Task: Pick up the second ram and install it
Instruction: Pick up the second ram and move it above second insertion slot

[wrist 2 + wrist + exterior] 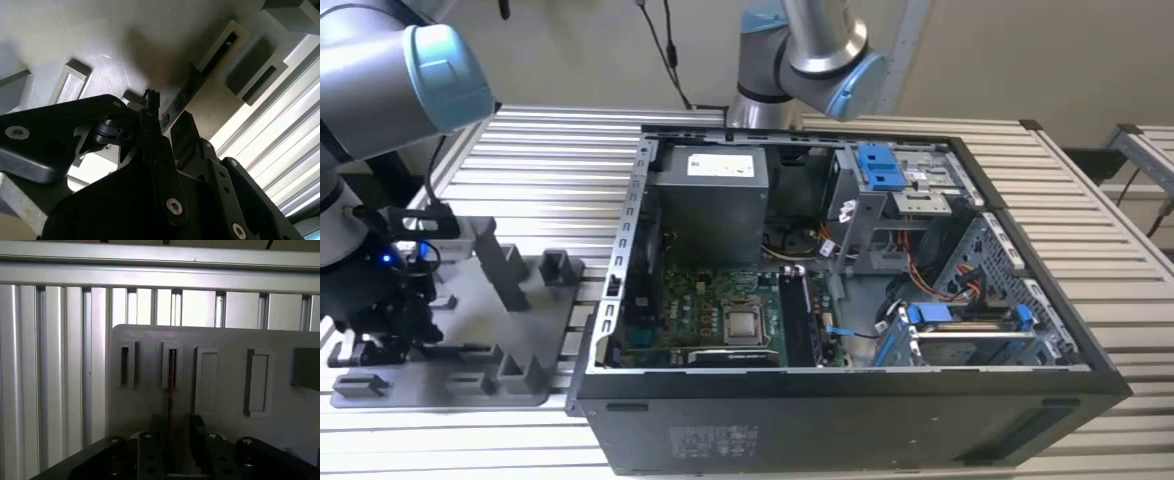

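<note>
The second ram [171,382] stands on edge in a slot of a gray holder block [171,347] on the gray tray [480,385]. In the second wrist view it is a dark strip [200,75] running from the block toward my fingers. My gripper [175,422] is low over the tray, at the exterior view's left [390,315]. Its two black fingers [199,432] straddle the stick's near end. The gripper is open, with a small gap showing on at least one side of the stick. In the second wrist view the gripper [167,114] sits around the same end.
Other holder blocks [257,382] rise from the tray beside the stick. The open computer case [854,400] lies to the exterior view's right of the tray, its motherboard [720,310] exposed. A second arm [807,55] stands behind the case. Ribbed aluminium table [55,365] surrounds everything.
</note>
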Motion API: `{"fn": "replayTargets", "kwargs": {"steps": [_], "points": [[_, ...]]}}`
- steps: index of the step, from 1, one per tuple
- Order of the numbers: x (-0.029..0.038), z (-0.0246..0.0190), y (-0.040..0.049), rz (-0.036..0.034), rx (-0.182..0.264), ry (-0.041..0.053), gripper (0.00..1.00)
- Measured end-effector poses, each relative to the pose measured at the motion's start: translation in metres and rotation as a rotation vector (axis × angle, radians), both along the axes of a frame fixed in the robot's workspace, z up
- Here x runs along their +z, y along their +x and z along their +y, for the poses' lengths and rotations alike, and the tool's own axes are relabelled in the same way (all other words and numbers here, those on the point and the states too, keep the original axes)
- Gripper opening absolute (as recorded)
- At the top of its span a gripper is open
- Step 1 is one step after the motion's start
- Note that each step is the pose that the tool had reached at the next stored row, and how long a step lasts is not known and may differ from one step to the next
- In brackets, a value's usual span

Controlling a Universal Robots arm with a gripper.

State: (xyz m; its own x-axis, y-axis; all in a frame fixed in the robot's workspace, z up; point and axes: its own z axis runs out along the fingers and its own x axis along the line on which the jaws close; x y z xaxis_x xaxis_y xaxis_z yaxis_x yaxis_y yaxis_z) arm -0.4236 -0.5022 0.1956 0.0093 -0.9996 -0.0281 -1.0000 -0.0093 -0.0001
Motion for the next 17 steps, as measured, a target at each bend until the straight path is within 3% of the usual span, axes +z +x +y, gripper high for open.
{"fn": "replayTargets", "kwargs": {"steps": [2,3,4,17], "points": [[0.0,0.0,0.0,0.0,0.0,0.0,0.27],[0.0,0.0,0.0,0.0,0.0,0.0,0.27],[0.0,0.0,0.0,0.0,0.0,0.0,0.21],[0.0,0.0,0.0,0.0001,0.0,0.0,0.14]]}}
